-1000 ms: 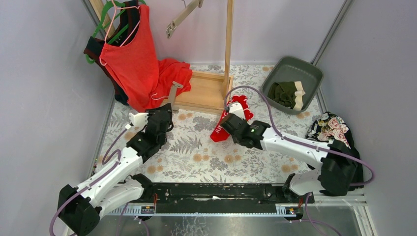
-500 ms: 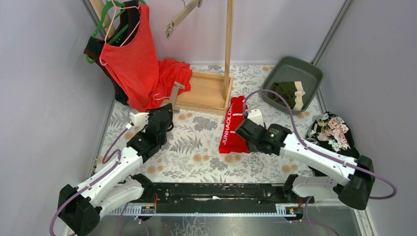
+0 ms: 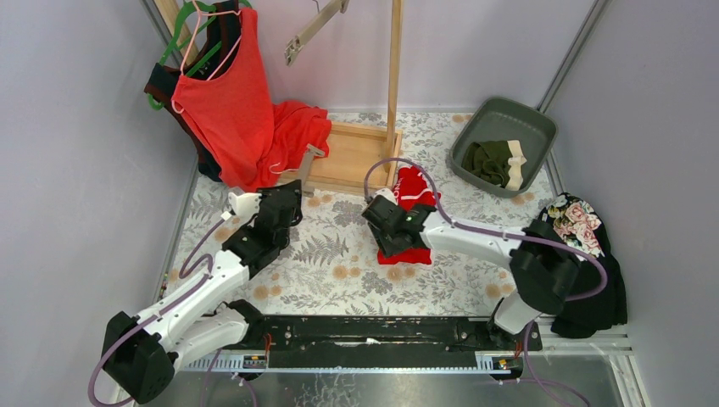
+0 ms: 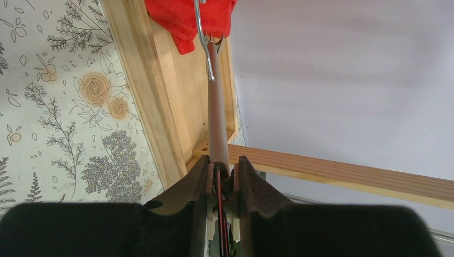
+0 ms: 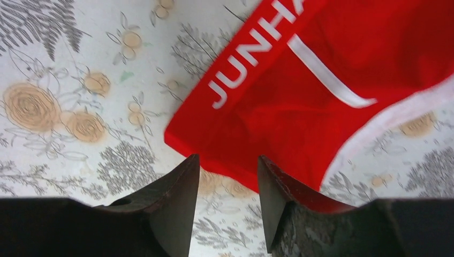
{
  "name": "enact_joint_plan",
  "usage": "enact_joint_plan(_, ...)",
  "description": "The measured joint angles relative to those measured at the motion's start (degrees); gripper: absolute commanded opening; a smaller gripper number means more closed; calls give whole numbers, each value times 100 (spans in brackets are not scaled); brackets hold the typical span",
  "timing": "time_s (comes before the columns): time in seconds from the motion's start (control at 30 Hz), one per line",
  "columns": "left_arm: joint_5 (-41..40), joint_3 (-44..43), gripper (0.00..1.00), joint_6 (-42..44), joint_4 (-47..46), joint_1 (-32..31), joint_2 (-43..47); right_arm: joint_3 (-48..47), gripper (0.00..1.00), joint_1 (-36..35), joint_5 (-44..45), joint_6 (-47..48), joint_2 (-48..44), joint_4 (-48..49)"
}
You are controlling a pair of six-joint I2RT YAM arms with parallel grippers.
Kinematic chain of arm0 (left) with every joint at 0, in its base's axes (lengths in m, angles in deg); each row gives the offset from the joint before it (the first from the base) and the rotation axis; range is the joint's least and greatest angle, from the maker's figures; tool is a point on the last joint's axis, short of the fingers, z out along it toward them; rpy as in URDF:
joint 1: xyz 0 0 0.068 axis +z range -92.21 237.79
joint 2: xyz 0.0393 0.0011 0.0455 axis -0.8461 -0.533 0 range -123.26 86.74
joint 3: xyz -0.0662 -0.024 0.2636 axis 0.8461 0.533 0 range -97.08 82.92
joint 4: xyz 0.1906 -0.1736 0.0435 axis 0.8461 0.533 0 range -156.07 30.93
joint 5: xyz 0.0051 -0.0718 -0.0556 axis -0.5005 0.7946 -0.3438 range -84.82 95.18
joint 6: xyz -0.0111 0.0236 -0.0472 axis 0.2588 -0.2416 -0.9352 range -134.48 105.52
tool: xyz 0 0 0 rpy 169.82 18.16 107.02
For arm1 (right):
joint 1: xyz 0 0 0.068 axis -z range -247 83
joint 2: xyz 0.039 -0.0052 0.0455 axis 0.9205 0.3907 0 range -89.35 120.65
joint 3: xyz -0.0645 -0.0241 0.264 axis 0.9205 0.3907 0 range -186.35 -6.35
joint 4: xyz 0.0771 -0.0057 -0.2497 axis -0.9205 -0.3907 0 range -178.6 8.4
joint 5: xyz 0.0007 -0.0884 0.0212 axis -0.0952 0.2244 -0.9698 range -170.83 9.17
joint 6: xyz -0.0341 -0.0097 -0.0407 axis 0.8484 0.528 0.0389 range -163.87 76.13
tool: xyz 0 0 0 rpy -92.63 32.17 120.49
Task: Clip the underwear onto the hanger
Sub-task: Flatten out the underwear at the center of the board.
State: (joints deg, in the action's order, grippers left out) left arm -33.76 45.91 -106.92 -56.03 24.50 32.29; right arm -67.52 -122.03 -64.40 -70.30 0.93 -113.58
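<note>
- tank top [image 3: 225,102]: one, hung far left on a pink hanger [image 3: 197,21]. it is parked out of the way and is no part of this job.
- left pincer [image 4: 224,176]: closed on the lower end of the brown hanger [image 4: 217,123], whose metal hook points left towards the tank top. my guess is it is held out over the rack's base so its clips can be reached.
- hangers counted: four, namely green, pink, the brown one in the grip, and a pale hanger [image 3: 315,30] dangling from the rack top.
- rack: one, with a wooden base and an upright post, standing at the back of the counter [image 3: 339,254].
- right pincer [image 5: 227,198]: jaws apart and gripping nothing, low over the near corner of the red briefs [image 5: 321,101]. it looks lined up to pinch the waistband edge.
- red briefs: one, lying flat on the counter just in front of the rack with the lettered waistband showing, not yet clipped.
- bin [image 3: 517,114]: one, back right, holding the olive briefs [image 3: 487,161], one pair, likely waiting their turn.
- briefs counted: two. pincers: two.
- floral cloth [image 3: 572,222]: one, at the far right edge, beside the right arm.
</note>
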Motion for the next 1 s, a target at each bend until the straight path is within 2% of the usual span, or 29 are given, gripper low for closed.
enact_joint_plan(0.27, 17, 7, 0, -2, -20, 0, -111, -330, 51, 13, -109, 258, 949, 605)
enact_joint_plan(0.43, 22, 20, 0, -2, -26, 0, -153, -337, 50, 55, -122, 315, 1174, 721)
enact_joint_plan(0.67, 22, 22, 0, -2, -61, 0, -188, -229, 49, 66, -417, 315, 1045, 780)
enact_joint_plan(1.0, 50, 22, 0, -4, -90, 0, -264, 485, 48, -46, -997, 96, 260, 909)
